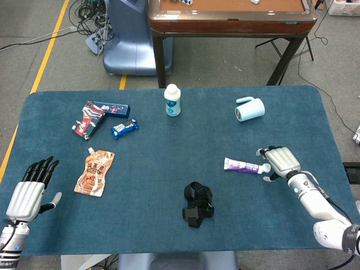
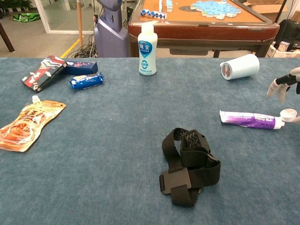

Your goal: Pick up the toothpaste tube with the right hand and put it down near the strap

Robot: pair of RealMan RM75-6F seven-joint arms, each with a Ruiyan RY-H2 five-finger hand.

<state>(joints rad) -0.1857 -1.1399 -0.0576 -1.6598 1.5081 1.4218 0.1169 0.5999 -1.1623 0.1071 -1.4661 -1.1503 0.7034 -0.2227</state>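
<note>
The purple and white toothpaste tube [image 1: 243, 165] [image 2: 251, 119] lies flat on the blue table, its white cap [image 2: 288, 114] pointing right. My right hand [image 1: 279, 162] [image 2: 282, 86] hovers at the cap end with fingers spread, holding nothing; whether it touches the cap is unclear. The black strap [image 1: 197, 204] [image 2: 189, 166] lies bunched in front of the tube, toward the near edge. At the left near corner my left hand [image 1: 31, 190] is open, fingers straight, holding nothing.
A white bottle [image 1: 172, 100] stands at the back middle. A pale blue cup [image 1: 250, 109] lies on its side at the back right. On the left lie a dark box [image 1: 97, 116], a blue packet [image 1: 124, 128] and an orange pouch [image 1: 96, 172].
</note>
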